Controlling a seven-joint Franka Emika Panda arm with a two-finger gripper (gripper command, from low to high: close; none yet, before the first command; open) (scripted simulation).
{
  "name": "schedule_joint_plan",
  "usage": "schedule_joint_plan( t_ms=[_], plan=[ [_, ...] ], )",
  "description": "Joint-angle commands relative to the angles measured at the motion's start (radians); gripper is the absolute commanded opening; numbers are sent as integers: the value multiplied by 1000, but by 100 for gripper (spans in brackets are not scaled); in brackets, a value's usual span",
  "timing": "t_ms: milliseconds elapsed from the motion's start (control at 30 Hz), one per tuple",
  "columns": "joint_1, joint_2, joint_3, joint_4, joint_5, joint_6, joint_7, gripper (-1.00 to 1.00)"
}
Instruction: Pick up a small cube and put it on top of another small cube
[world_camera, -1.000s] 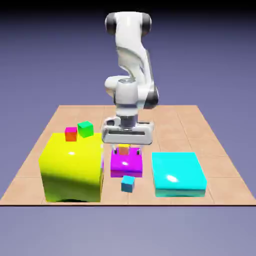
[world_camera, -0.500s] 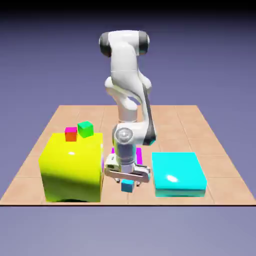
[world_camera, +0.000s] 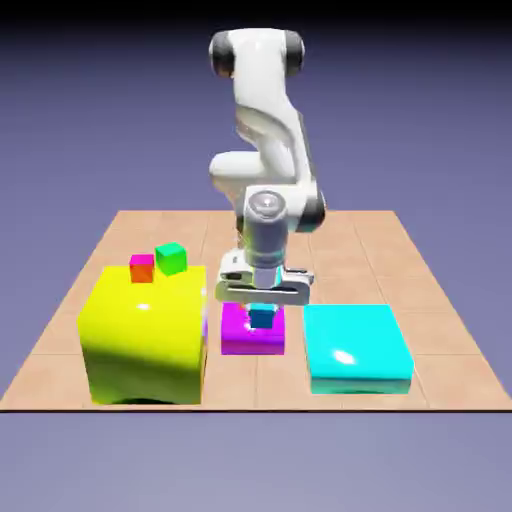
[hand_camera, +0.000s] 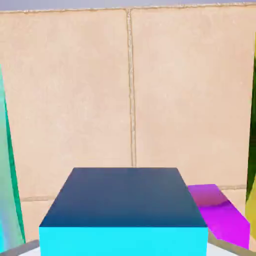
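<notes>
A small cyan cube (world_camera: 262, 317) is pinched between the fingers of the white arm's two-finger gripper (world_camera: 262, 310) and is carried clear of the tan tiled table (world_camera: 350, 250), directly above a flat magenta block (world_camera: 240, 335). In the hand view the cube (hand_camera: 123, 210) fills the space between the fingertips. No small cube can be seen below the gripper. For a good stack, the held cube should be centred squarely over a chosen small cube, lowered level until contact, and only then released.
</notes>
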Motion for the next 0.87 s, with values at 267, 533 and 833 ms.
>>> schedule_joint_plan(
  t_ms=[267,533,833],
  plan=[
    [52,-326,-33,-184,-27,-151,-66,-100],
    [-5,-467,-119,-336,61,-121,5,-100],
    [-2,-355,-119,-401,66,56,1,100]
  ],
)
